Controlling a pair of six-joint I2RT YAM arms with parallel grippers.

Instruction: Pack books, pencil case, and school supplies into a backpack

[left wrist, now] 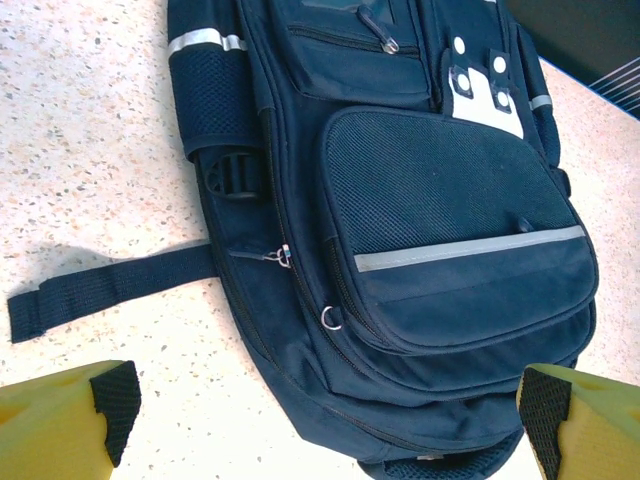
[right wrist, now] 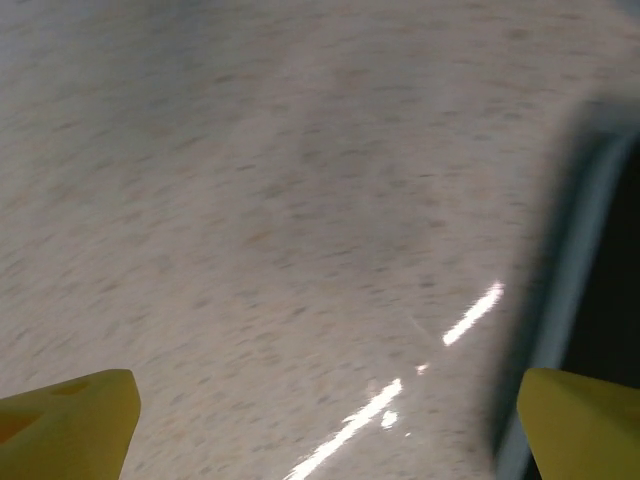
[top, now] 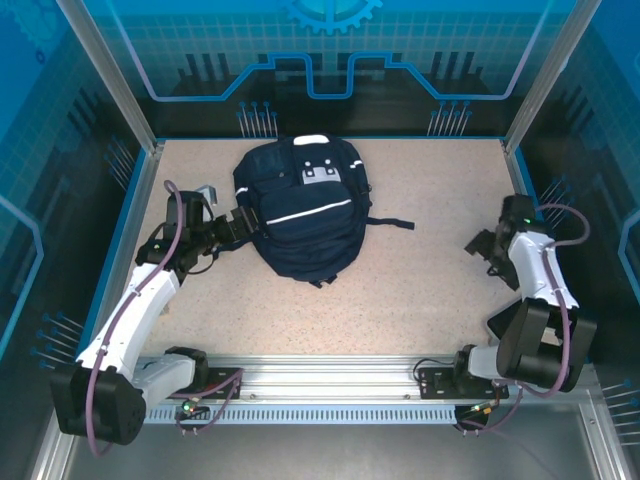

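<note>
Speckled beige table (top: pixel 430 290) inside a blue-lit booth, and on it the backpack (top: pixel 300 215) lies flat, front pockets up. Its grey patch (top: pixel 320 175) is at the end far from both arms.

Left jaws: wide open, gripping nothing. In the wrist view the black pads (left wrist: pixel 115 400) sit at the bottom corners and the pack takes up most of the space ahead of them. Seen from above they're right at the pack's flank — touching or not, can't tell. The pack's long axis runs slantwise across their front, w/ the rounded bottom end closest and the patch end farthest. One loose strap (left wrist: pixel 100 290) trails on the table just ahead of the left-hand pad.

Right jaws: also wide open, yellow fingertips (right wrist: pixel 70 425) apart, the right-hand one over the edge of a dark flat object, the other over bare table, nothing between them. The pack is well apart from them, off across the table.

So the left arm is the nearer one by far. My guess is that any move on the pack, e.g. tugging a zip or lifting a flap, falls to it. The small zip pull (left wrist: pixel 283 257) and ring (left wrist: pixel 332 318) lie ahead of the jaws and roughly midway between the pads. The front pocket zips look closed; the main compartment I can't tell.
</note>
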